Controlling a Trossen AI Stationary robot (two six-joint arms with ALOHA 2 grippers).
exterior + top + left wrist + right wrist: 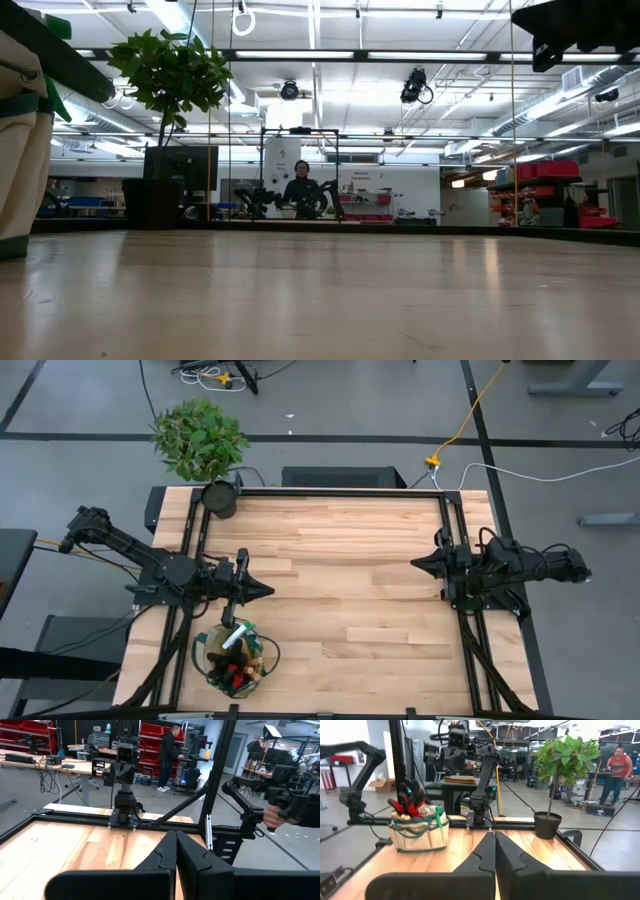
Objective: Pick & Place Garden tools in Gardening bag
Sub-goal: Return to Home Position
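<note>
The gardening bag (201, 656) is standing on the desk (340, 600), with the garden tools (238, 652) mostly hiding inside it and only handle ends and a white nozzle (236, 634) poking out; the low view is cutting it off. The left tool (262, 590) is hovering just beside the bag, its arm reaching level, pinched closed on nothing. The right tool (418, 563) is waiting well apart from the bag, likewise closed and empty.

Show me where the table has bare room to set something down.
The whole middle of the table is bare, from the left arm across to the right arm. It is crowded only on that left side: pot, arm, bag.
</note>
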